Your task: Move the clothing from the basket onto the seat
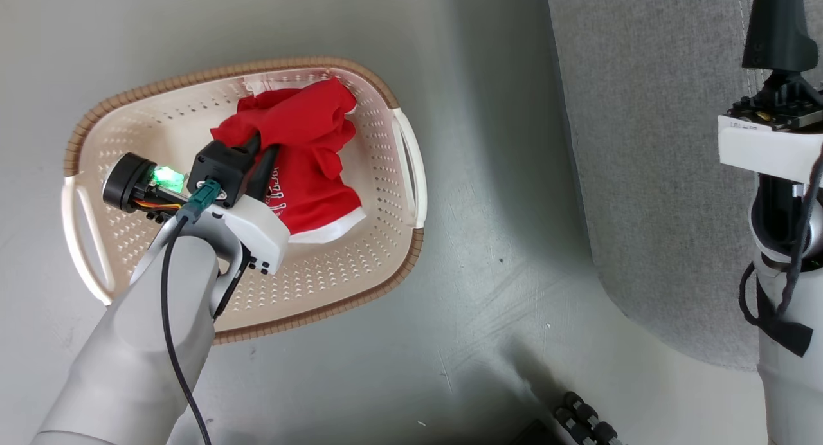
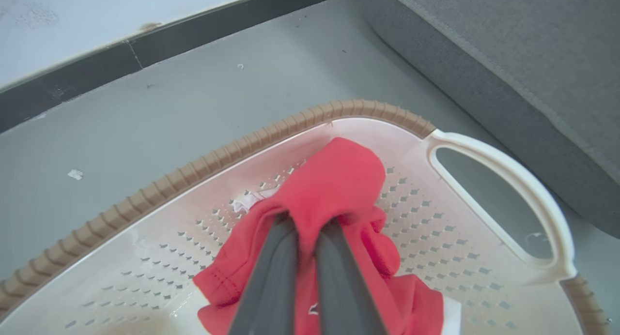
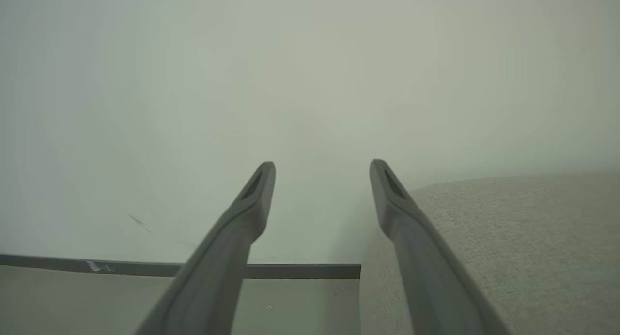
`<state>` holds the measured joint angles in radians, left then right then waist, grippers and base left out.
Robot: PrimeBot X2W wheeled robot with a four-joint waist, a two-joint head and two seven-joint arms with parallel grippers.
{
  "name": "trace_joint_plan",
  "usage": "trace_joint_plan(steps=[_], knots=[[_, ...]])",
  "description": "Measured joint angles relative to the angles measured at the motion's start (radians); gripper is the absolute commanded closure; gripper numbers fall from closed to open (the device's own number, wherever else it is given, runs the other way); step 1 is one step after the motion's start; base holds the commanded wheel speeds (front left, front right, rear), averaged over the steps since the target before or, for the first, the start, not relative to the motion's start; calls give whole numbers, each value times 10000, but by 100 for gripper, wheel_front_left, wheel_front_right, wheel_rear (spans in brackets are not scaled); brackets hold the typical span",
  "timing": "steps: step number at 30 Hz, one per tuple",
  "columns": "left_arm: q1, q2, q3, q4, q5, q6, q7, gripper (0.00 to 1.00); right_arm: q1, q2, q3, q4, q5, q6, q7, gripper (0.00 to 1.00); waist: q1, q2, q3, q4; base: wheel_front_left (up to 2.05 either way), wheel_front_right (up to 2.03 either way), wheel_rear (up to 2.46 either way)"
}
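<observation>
The left hand (image 2: 308,221) is clamped on a fold of the red clothing (image 1: 308,155), which lies inside the basket (image 1: 360,252) on the floor (image 1: 501,207). The right hand (image 3: 322,166), fingers (image 3: 252,204) spread wide, holds nothing near the grey seat (image 1: 649,143).

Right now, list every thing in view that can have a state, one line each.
left gripper, shut on the clothing, inside the basket
right gripper, open, holding nothing
clothing, bunched, in the basket, a fold pinched between the left fingers
basket, upright on the floor, beside the seat
seat, no clothing on the part in view
</observation>
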<state>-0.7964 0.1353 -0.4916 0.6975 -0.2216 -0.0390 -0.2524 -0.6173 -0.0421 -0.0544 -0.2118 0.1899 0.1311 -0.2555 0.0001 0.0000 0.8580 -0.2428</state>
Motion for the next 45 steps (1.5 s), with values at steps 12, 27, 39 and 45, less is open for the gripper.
trace_joint_plan(steps=[12, 27, 39, 45], knots=[[523, 562, 965, -2476, -349, 368, -4, 100, 410, -15, 355, 577, -732, 0, 0, 0, 0, 0, -992, 441, 0, 0, 0], [1729, 940, 1638, -4537, -1022, 96, -15, 100, 1294, -155, 612, 1298, -1198, 0, 0, 0, 0, 0, -2583, 936, 0, 0, 0], [2769, 1386, 2013, -5122, -1561, -198, -15, 100, 2063, -577, 1829, 1939, -1110, 0, 2, 0, 0, 0, -4216, 1334, 0, 0, 0], [3100, 1517, 1904, -5467, -1705, -353, -13, 100, 2501, -750, 2560, 2284, -1110, 0, 2, 0, 0, 0, -4980, 1506, 0, 0, 0]])
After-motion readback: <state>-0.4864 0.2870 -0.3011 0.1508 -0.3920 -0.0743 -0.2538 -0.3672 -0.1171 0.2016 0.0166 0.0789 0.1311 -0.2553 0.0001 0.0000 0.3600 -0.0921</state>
